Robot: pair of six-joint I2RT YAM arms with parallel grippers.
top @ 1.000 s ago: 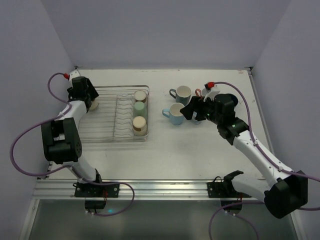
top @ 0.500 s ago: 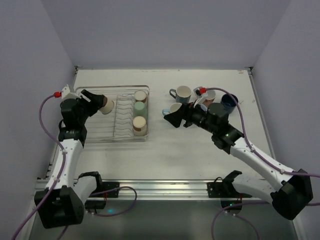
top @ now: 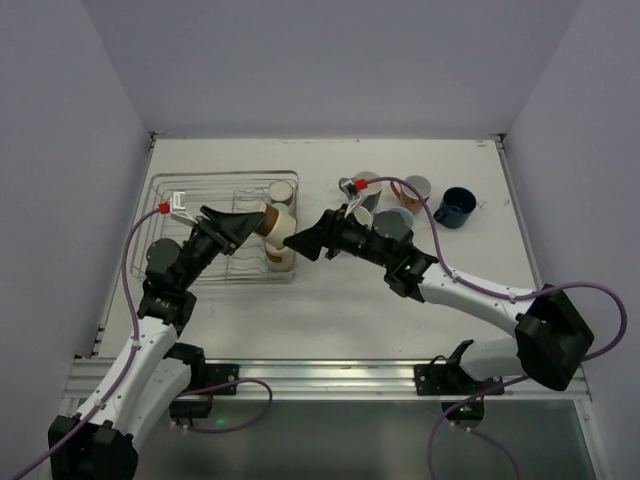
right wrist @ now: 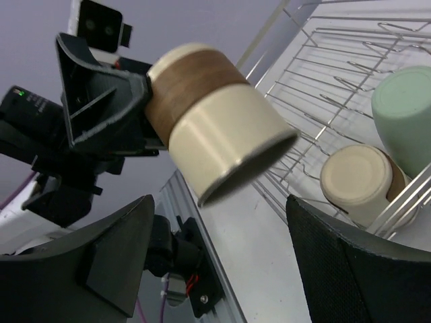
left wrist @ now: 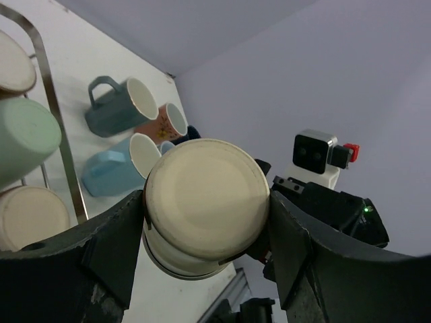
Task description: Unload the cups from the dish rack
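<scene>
**Containers.** A rectangular silver wire dish rack (top: 165,190) lies on the white counter (top: 330,300). Along its right side it holds three handleless tumblers in a row: a far beige tumbler (left wrist: 13,64), a pale green tumbler (left wrist: 23,145) in the middle, and a near beige tumbler (left wrist: 30,219). A fourth, brown-banded beige tumbler (right wrist: 209,118) hangs in the air over the rack's right side. The left fingers (left wrist: 111,249) pinch it at its base end. Its mouth is turned toward the right fingers (right wrist: 94,262), which are spread wide and stand apart from it.

**Views.** The top view shows both arms meeting over the rack's right edge. The left wrist view shows the held tumbler's plain base. The right wrist view shows its brown band and open mouth.

**Surroundings.** Five handled mugs stand on the counter to the right of the rack. The grey-teal mug (top: 365,183) and the light blue mug (left wrist: 111,171) are nearest to it, then come the salmon pink mug (top: 415,188) and a partly hidden mug, and the navy mug (top: 455,207) is farthest. The right arm (top: 470,295) reaches over the mugs toward the rack and hides the light blue mug from above.
</scene>
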